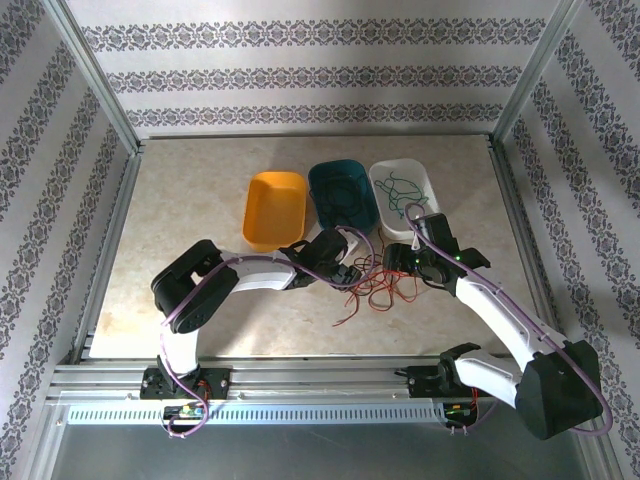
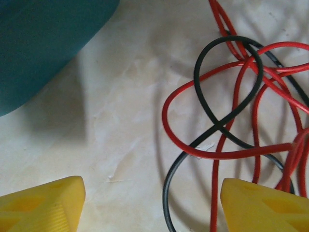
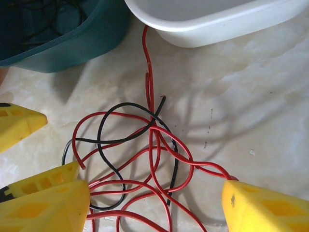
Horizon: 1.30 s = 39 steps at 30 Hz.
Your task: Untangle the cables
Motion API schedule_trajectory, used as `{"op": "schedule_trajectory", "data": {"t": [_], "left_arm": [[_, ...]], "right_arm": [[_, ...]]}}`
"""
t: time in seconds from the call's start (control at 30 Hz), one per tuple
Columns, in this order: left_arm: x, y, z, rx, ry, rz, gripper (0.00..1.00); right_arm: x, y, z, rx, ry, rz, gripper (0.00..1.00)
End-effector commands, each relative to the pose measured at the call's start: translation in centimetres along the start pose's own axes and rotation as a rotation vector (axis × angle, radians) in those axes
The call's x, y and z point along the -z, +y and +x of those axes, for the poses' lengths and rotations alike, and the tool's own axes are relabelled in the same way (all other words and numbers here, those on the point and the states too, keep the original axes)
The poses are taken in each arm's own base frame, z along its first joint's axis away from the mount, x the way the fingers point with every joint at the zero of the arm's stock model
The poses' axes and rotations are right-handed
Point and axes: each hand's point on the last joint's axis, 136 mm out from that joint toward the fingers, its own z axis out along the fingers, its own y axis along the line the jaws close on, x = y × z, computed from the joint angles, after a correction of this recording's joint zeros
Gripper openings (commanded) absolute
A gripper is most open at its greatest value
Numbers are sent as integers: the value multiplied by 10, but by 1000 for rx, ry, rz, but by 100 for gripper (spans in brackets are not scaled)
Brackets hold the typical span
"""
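Observation:
A loose tangle of red and black cables (image 1: 378,285) lies on the marble table in front of the bins. My left gripper (image 1: 346,270) hovers at its left edge and is open. In the left wrist view a black cable (image 2: 175,179) and a red cable (image 2: 215,193) run between the yellow fingertips (image 2: 43,205), untouched. My right gripper (image 1: 406,262) is at the tangle's right side, open and low over it. Red loops (image 3: 154,159) and a black cable (image 3: 104,145) lie between its fingertips (image 3: 265,208). One red strand ends at its right fingertip.
Three bins stand in a row behind the tangle: an orange one (image 1: 270,215), a teal one (image 1: 313,195) with dark cables in it, and a white one (image 1: 436,190) with green cables (image 1: 400,192) in it. A metal frame rims the table.

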Motion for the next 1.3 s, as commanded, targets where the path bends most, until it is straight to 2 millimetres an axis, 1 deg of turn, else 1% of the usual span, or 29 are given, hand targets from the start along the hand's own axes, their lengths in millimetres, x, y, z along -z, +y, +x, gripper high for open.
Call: {"op": "schedule_trajectory", "data": {"t": [0.0,0.13,0.27,0.4,0.6,0.7,0.77,0.83,0.97,1.13,1.27], "left_arm": [[-4,0,-3,-8,6,-20,70],[-5,5,-2,12,-3,-37,65],[-1,6,-10,48,-40,-14,64],[9,4,-19,41,-67,9,66],[13,3,-20,62,-69,48,68],[8,8,-17,65,-50,26,67],[3,12,-15,67,-36,0,63],[-1,15,-13,63,-29,-16,61],[-4,25,-14,59,-34,-73,51],[-10,21,-13,42,-13,-52,46],[-14,14,-8,41,3,-13,46]], "right_arm": [[3,2,-1,-16,-9,-19,72],[3,1,2,-20,-5,-25,71],[1,1,5,-24,4,-27,71],[1,1,5,-21,2,-28,71],[-1,0,6,-18,7,-25,71],[-2,-1,6,-22,8,-23,70],[-2,-1,6,-23,5,-24,70],[-2,-1,6,-22,4,-24,70],[0,-1,6,-18,1,-26,70],[1,-1,8,-18,2,-32,70],[2,0,7,-14,2,-35,70]]}}
